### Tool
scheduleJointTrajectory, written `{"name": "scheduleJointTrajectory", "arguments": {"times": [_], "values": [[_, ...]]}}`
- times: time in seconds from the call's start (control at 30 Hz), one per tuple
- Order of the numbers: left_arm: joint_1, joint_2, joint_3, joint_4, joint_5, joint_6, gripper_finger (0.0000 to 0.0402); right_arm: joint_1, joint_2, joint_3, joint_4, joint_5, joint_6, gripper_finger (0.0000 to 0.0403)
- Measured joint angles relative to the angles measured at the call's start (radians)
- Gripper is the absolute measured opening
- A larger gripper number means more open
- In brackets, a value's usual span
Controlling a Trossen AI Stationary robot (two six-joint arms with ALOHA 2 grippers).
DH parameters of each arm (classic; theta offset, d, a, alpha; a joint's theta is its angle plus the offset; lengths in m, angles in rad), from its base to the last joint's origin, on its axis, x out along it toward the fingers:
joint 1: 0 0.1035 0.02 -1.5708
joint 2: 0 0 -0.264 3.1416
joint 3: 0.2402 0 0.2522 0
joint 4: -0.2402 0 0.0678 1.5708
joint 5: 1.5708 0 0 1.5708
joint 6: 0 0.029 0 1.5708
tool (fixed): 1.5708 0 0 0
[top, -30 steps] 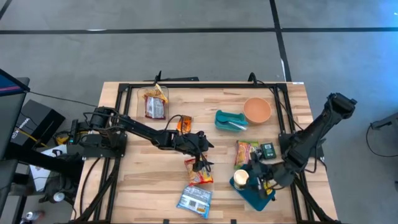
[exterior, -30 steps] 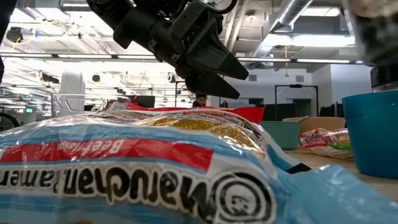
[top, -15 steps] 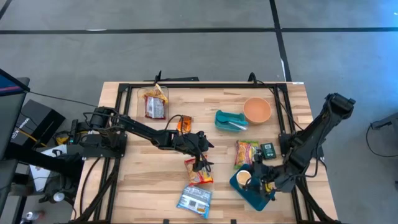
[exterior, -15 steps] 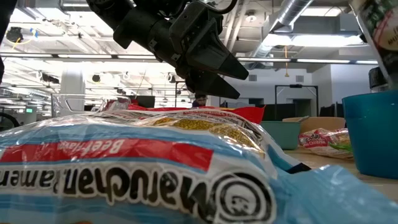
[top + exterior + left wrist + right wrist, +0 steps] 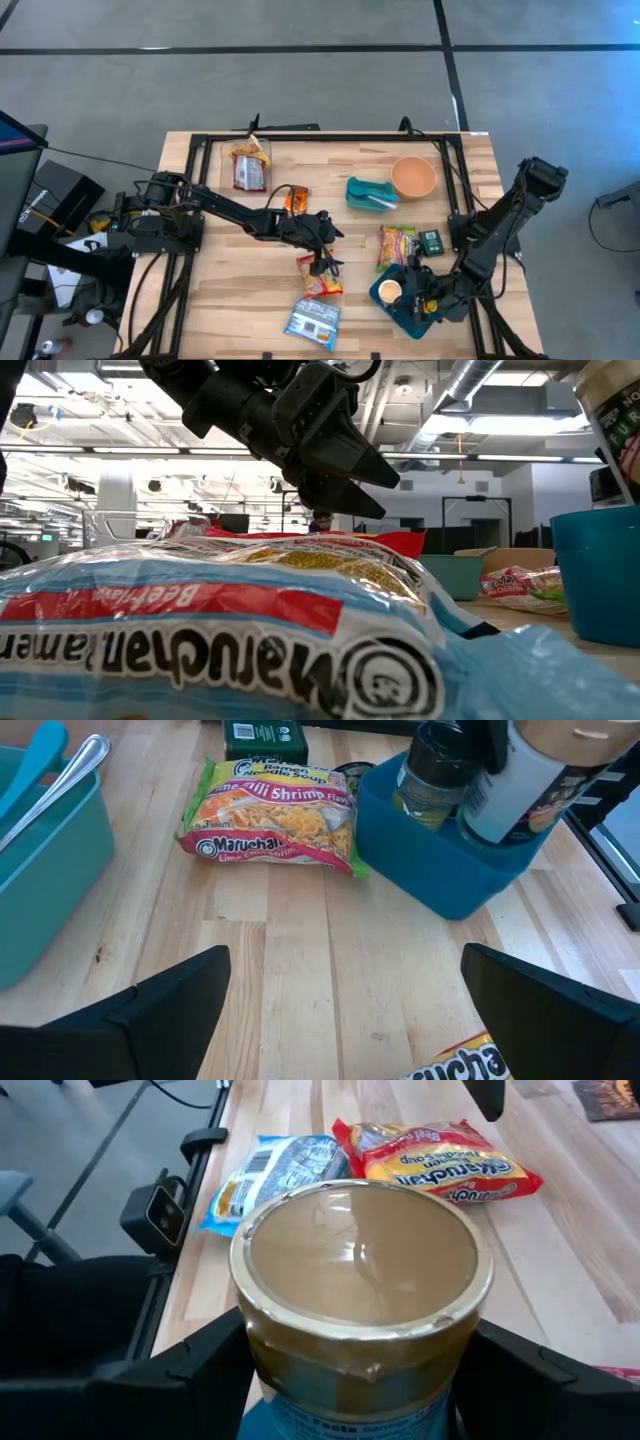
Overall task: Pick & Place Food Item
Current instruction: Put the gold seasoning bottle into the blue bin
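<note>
Over the last second, the right gripper (image 5: 408, 293) carried the seasoning jar nearer the table's near edge and lower over the blue bin (image 5: 405, 312). Its fingers were clamped on the seasoning jar's sides, brown lid up. The left gripper (image 5: 326, 252) hung wide open and empty above the red ramen pack (image 5: 320, 279), mid-table. Risk noted: the seasoning jar stood close beside a bottle (image 5: 432, 775) inside the bin; a careless descent could knock it over.
</note>
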Motion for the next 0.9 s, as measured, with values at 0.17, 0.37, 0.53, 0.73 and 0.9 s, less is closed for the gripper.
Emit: {"name": "scheduleJointTrajectory", "arguments": {"times": [0.17,0.37,0.53,0.73,0.9], "values": [[0.000,0.000,0.000,0.000,0.000,0.000,0.0390,0.007,0.012,0.001,0.008,0.013,0.000,0.0276],[0.000,0.000,0.000,0.000,0.000,0.000,0.0390,0.034,0.017,0.000,0.003,0.041,0.016,0.0276],[0.000,0.000,0.000,0.000,0.000,0.000,0.0390,0.053,0.018,-0.001,-0.001,0.060,0.020,0.0276],[0.000,0.000,0.000,0.000,0.000,0.000,0.0390,0.058,0.028,0.000,0.003,0.069,0.036,0.0276],[0.000,0.000,0.000,0.000,0.000,0.000,0.0390,0.059,0.051,0.002,0.016,0.082,0.031,0.0276]]}}
